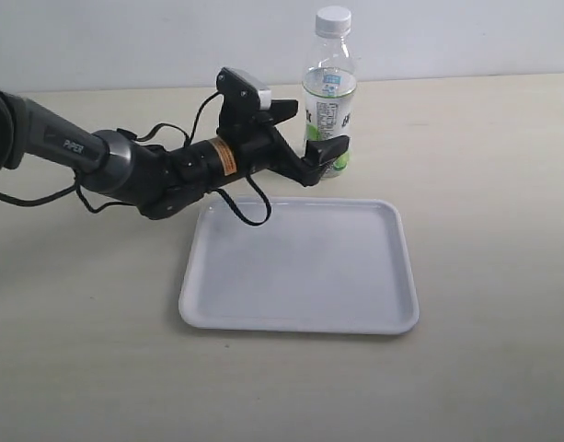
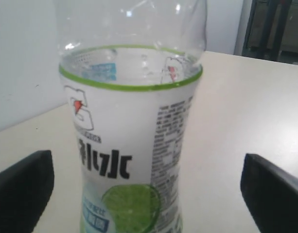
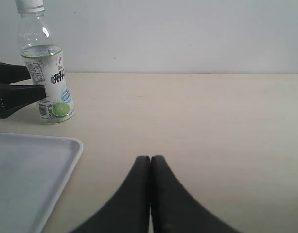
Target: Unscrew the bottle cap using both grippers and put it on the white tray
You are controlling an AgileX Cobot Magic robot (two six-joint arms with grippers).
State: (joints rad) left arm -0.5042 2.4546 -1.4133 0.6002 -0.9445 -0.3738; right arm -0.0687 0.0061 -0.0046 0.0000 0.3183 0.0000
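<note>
The bottle (image 1: 329, 101) is seen standing upright on the table (image 1: 484, 184), just beyond the far edge of the white tray (image 1: 300, 324), with the bottle cap (image 1: 334, 18) screwed on. The tray lies bare.

The left tool (image 2: 148, 194) is held open at the labelled lower body of the bottle. A black finger is seen on either side, and a clear gap is left to the label on both. Nothing is gripped.

The right tool (image 3: 149, 194) is shut on nothing, its jaws pressed together. It is kept fairly high over the table, well apart from the bottle and to its right.

The step in hand is judged to be the bracing grasp, and the unscrewing is not begun. The left jaws would next need to be closed squarely on the label so that the bottle is not tipped. The right tool would then have to be opened, raised and brought over the cap.
</note>
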